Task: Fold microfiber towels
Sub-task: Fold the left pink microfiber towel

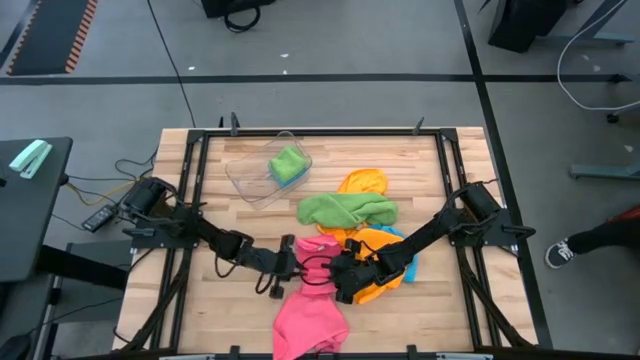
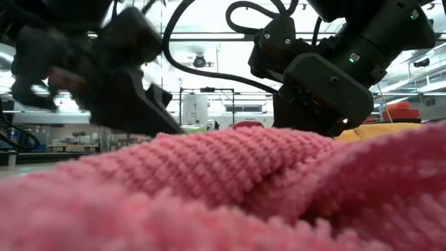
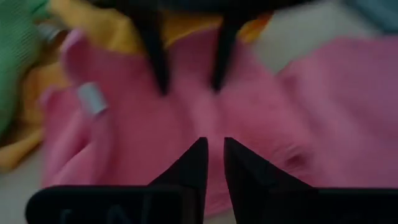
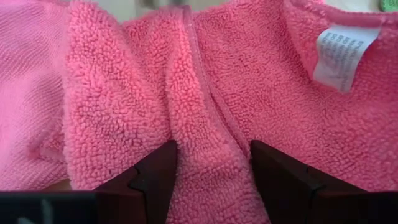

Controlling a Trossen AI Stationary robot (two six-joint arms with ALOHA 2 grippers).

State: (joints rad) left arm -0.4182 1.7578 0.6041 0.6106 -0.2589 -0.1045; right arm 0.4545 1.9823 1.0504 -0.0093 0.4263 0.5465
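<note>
A pink microfiber towel (image 1: 312, 315) lies rumpled at the table's near edge, its far end reaching up between my two grippers. My left gripper (image 1: 293, 266) comes in low at the towel's far left part, its fingers nearly together (image 3: 213, 155) over pink pile. From the right, my right gripper (image 1: 338, 278) stands open (image 4: 213, 168) on the same towel, astride a raised ridge. A white care label (image 4: 341, 55) sits on the towel's far part. A green towel (image 1: 347, 208), orange towels (image 1: 362, 183) and a blue one (image 1: 408, 268) lie behind. My left gripper has only a thin strip of the pink towel (image 3: 212, 134) showing in the narrow gap between its fingers, and it comes in slanting from the table's left. It has no edge or fold in its grip. My right gripper's open fingers (image 4: 158, 171) rest on the towel, slanting down from the right. A bunched ridge of the pile (image 4: 208, 155) rises between them and fills the gap. The towel lies on the table.
A clear plastic tub (image 1: 250, 180) stands at the back left with a green towel (image 1: 288, 163) in it. Bare wood shows left of the pink towel and at the near right. The black frame rails (image 1: 190, 200) run along both sides.
</note>
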